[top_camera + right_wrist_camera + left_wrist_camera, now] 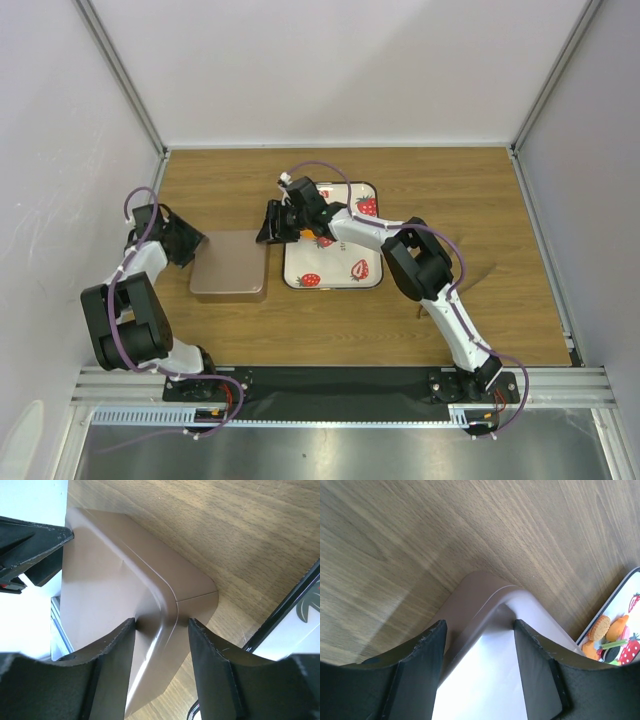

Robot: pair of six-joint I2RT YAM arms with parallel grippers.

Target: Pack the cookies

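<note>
Left arm folded, left pincer (480, 626) straddles a corner of the brown box (232, 268); right arm reaches across, right pincer (161, 623) with jaws straddling the edge opposite.

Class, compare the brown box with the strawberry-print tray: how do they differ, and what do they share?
Look: the brown box is plain; the tray is white with red strawberries and a dark rim.
Load: the tray carries cookies; the box top is bare.
Handling: the left gripper and right gripper each straddle a box corner; neither straddles the tray.
Shared: squarish, round-cornered, flat on the table.
</note>
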